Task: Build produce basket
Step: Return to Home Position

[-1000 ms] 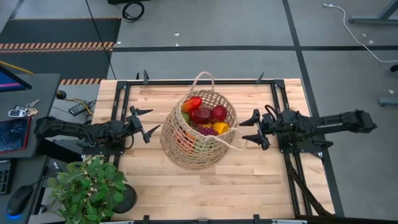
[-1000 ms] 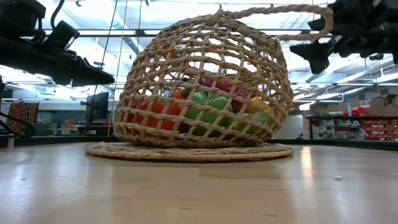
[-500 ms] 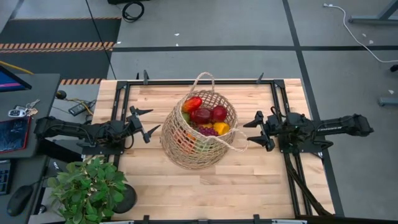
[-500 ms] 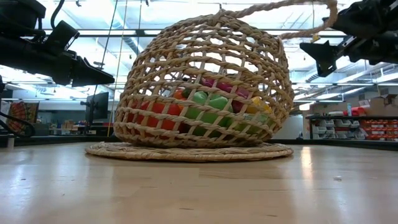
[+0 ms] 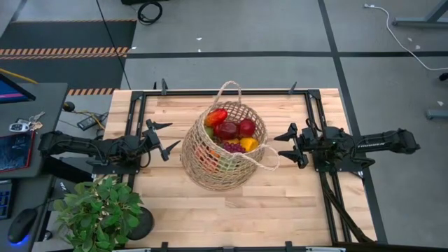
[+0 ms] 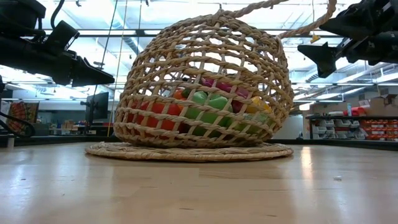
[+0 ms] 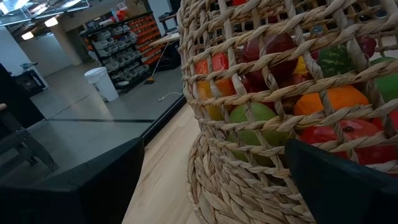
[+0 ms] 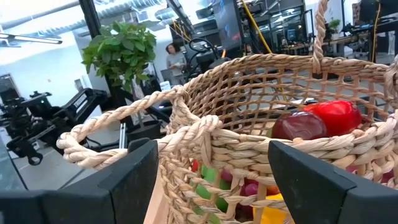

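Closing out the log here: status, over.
Left gripper open, empty, left of basket. Right gripper open, empty, right of it. Produce in basket. Loop handle droops toward right gripper.

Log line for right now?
basket: upright, mid-table | produce: inside | left arm: jaws open, beside basket | right arm: jaws open, beside basket

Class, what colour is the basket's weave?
Tan: the basket is a loose, see-through weave of pale straw-coloured strands. The low view shows it best.
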